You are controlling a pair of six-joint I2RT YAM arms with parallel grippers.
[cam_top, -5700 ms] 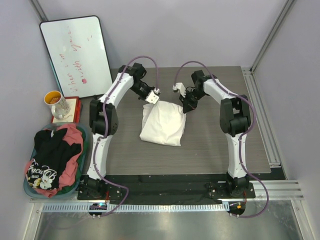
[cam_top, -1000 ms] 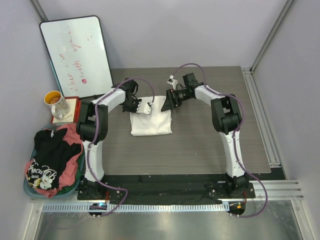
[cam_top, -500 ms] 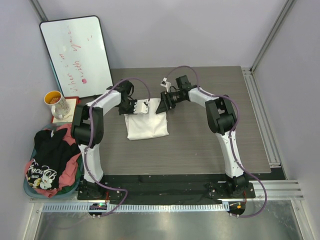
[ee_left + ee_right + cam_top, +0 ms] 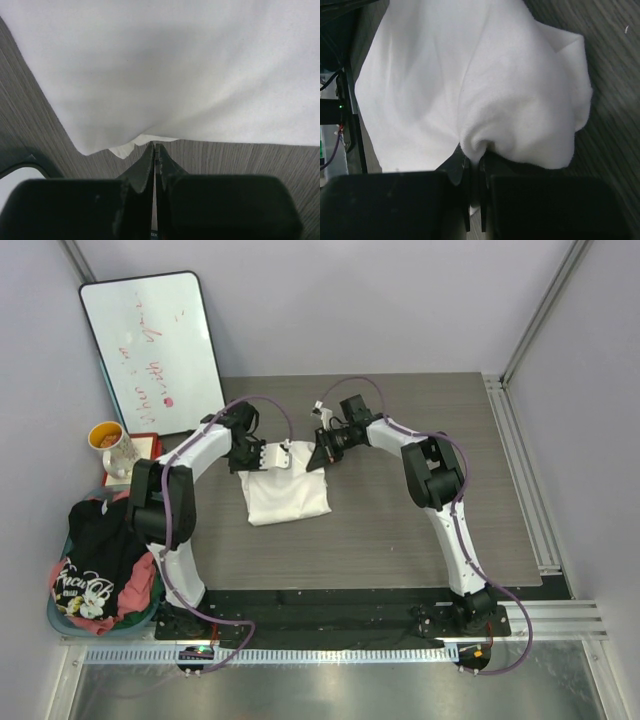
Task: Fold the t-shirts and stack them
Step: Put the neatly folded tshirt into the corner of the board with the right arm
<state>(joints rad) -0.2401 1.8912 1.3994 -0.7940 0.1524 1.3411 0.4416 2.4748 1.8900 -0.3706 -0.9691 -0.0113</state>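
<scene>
A folded white t-shirt (image 4: 287, 495) lies on the dark table, left of centre. My left gripper (image 4: 268, 462) is at its far left corner, jaws shut, with the shirt's edge (image 4: 175, 75) puckered into the tips (image 4: 154, 146). My right gripper (image 4: 316, 462) is at the far right corner, shut on a bunched fold of the white fabric (image 4: 470, 85), which runs down between its jaws (image 4: 481, 157). A black t-shirt (image 4: 100, 540) with pale lettering and a pink-red t-shirt (image 4: 140, 575) are heaped in the basket at the left.
The teal-rimmed laundry basket (image 4: 60, 615) stands off the table's near left corner. A whiteboard (image 4: 150, 350) leans against the back left wall. In front of it a mug (image 4: 112, 445) sits on a red box (image 4: 145, 455).
My right gripper has closed from open onto the shirt's far right corner. Both grippers and the white t-shirt have slid to the left across the table.
</scene>
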